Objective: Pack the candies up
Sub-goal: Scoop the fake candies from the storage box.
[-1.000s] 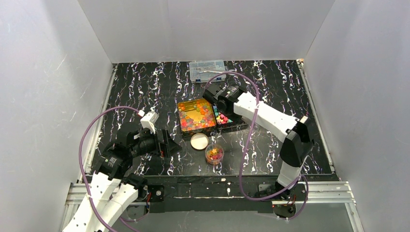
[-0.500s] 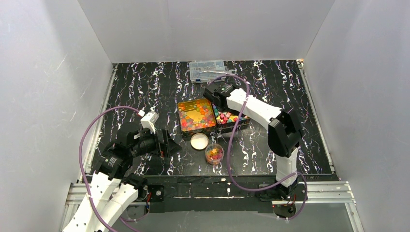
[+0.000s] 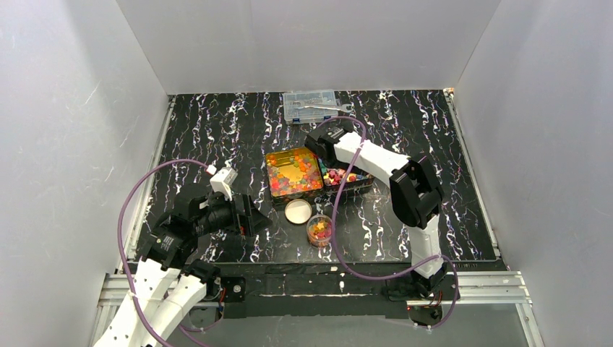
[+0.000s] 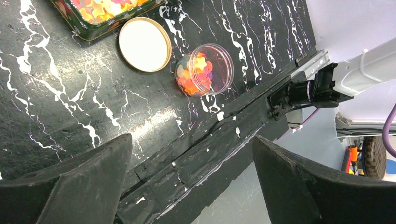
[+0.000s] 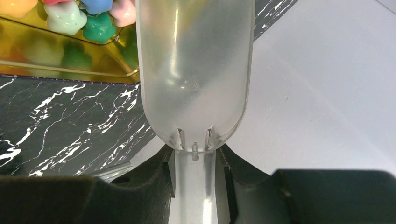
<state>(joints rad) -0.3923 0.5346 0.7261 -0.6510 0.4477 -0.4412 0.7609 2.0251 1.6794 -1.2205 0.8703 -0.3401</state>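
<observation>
Candies of the pastel sort lie in a tin with a gold inner wall, under the bowl of a clear plastic scoop. Since a second ago the right arm has folded, its elbow drawn in toward the middle of the table, and the right gripper has turned and come down a little. The left arm, both tins, the jar and the lid have not moved. The table is black with white marbled veins, boxed in by plain white walls, with a clear compartment box at its far edge. The right gripper's fingers pinch the scoop's handle, partly closed around it. Just left of that tin, a gold tin holds the glossy candies, red, orange and yellow. Nearer the arms stand a white lid and an open clear jar with mixed candies in it. The left gripper hangs spread wide over the near table, holding nothing.
</observation>
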